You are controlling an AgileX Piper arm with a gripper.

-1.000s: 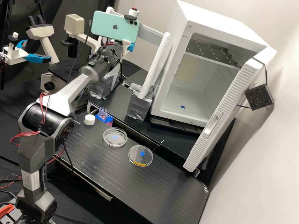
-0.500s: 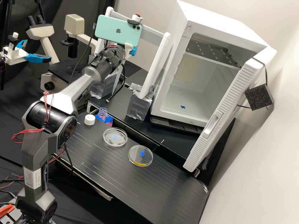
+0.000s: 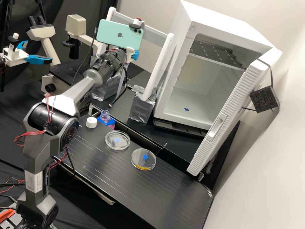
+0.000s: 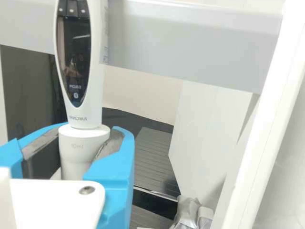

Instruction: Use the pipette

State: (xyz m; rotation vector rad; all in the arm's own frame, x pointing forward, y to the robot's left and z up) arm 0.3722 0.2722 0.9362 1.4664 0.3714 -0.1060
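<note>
White handheld pipette with dark oval display (image 4: 74, 57) is roughly upright, clamped at its collar between the jaws of the white, blue-fingered gripper (image 3: 135, 55), near the white frame with grey crossbar (image 3: 162, 60), left of the open white cabinet (image 3: 222, 20).

**A:** ok so quick count for you: you've got two dishes (image 3: 110, 144), one cap (image 3: 91, 122) and one jar (image 3: 105, 115). anyone get different numbers for your setup?

**B:** nope, same here tbh. you've also got one pipette (image 4: 74, 52), one phone (image 3: 117, 34) and two foil blocks (image 3: 142, 110).

**A:** yep, and I make it one microscope (image 3: 40, 32), one rack (image 3: 158, 68), one cabinet (image 3: 222, 24) and one black pad (image 3: 263, 99) for you lol
</note>
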